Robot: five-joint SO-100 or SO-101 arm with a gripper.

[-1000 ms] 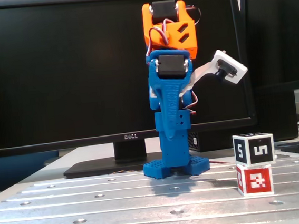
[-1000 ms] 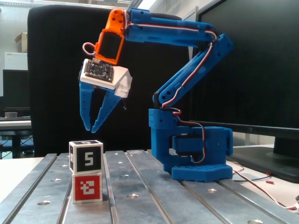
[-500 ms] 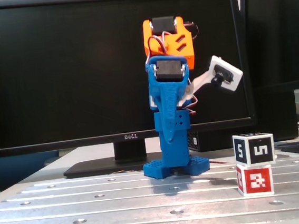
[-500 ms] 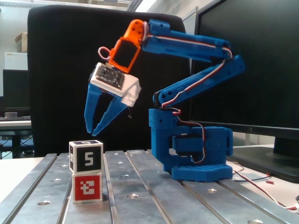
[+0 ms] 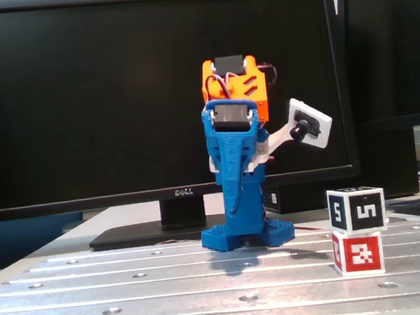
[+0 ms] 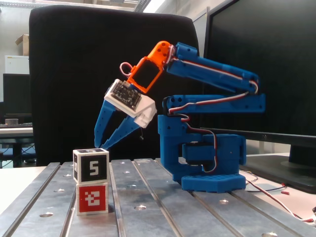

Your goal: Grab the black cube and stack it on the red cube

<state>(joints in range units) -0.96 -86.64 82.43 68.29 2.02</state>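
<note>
Your black cube (image 6: 91,167), faces marked with a white "5", sits squarely atop the red cube (image 6: 92,198). Your tool (image 6: 100,144) hangs shut just above-right, touching nothing. The stack stands near the counter (image 6: 163,207) edge.

Even indoor light, soft focus, faint shadows.

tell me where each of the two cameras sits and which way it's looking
A fixed view: low at table height, facing the arm head-on with a monitor behind; the arm is foreshortened, its gripper in view, and the black cube sits on the red cube at right.
Another fixed view: low, side-on; the whole arm shows, base to shut gripper, which hangs just above and beside the black cube on the red cube at left.
Both show the arm, the stacked cubes and the slotted metal table.
</note>
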